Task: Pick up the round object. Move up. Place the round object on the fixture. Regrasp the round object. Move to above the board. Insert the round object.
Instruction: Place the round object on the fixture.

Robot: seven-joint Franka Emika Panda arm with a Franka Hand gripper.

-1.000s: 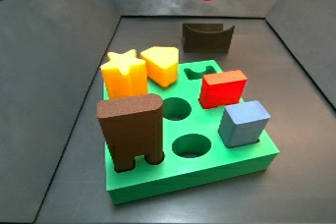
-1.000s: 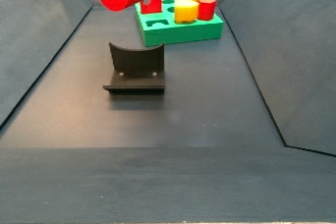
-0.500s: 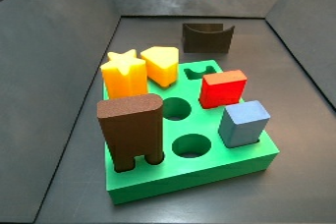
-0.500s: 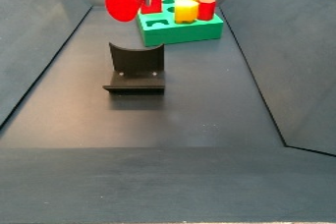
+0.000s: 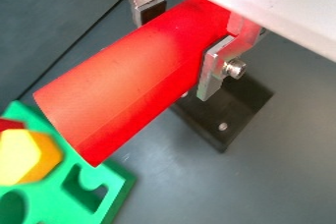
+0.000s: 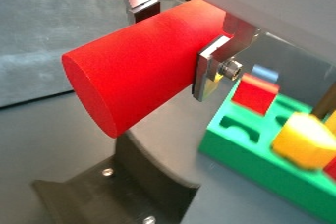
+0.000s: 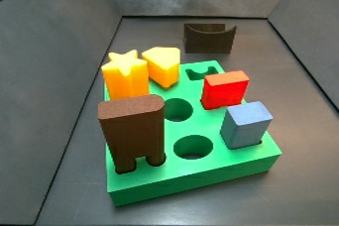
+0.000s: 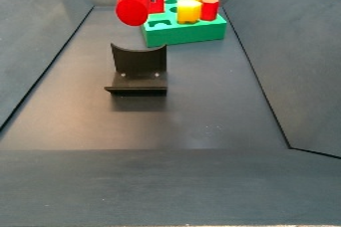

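High above the dark floor [image 8: 160, 141], a smooth red cylinder, the round object [image 5: 144, 76], is pinched between the silver fingers [image 5: 217, 63] of the gripper [image 5: 182, 27]. It is held clear of the fixture [image 8: 136, 70] and green board [image 7: 199, 161], within grey walls [image 7: 59, 81].

Smooth matt round object [image 5: 138, 85]; seemingly metal fingers [image 5: 218, 63].

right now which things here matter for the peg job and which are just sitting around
In the job:
peg, clamped in the gripper, raised above the floor
fixture, on the floor, nothing on it
board

Just sitting in the board:
yellow star
yellow block
red block
blue block
brown arch
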